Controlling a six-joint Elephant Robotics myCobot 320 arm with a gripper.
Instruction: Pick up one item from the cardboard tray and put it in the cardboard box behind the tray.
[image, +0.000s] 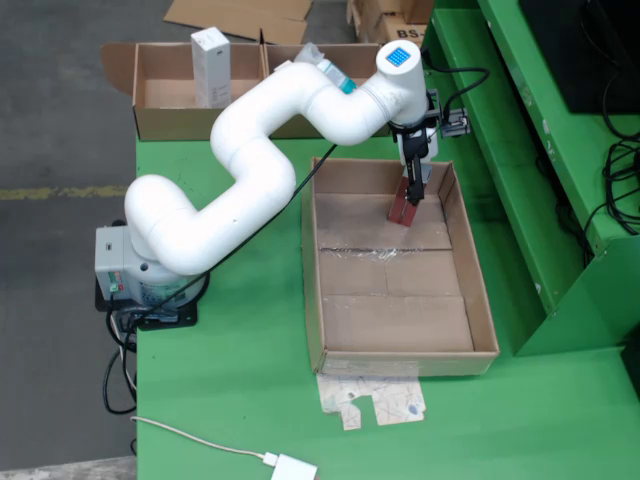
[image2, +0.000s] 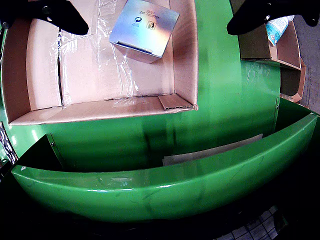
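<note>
Spread wide apart, the jaws of the black gripper (image: 412, 190) hold nothing; in the wrist view one dark fingertip (image2: 60, 14) shows at the top left corner and the other at the top right, with open space between them. The white jointed robot arm (image: 250, 170) reaches from its base at the table's left edge across to the far end of the shallow brown cardboard tray (image: 480, 300). A small box with a silvery top and dark red sides (image: 405, 210) sits on the tray floor near that far wall, directly under the gripper in the fixed view. In the wrist view the small box (image2: 145, 27) lies between the fingertips, untouched. Behind the tray, the open brown cardboard box (image: 170, 122) stands at the green table (image: 240, 380) edge, with a tall white carton (image: 211, 65) upright inside it.
</note>
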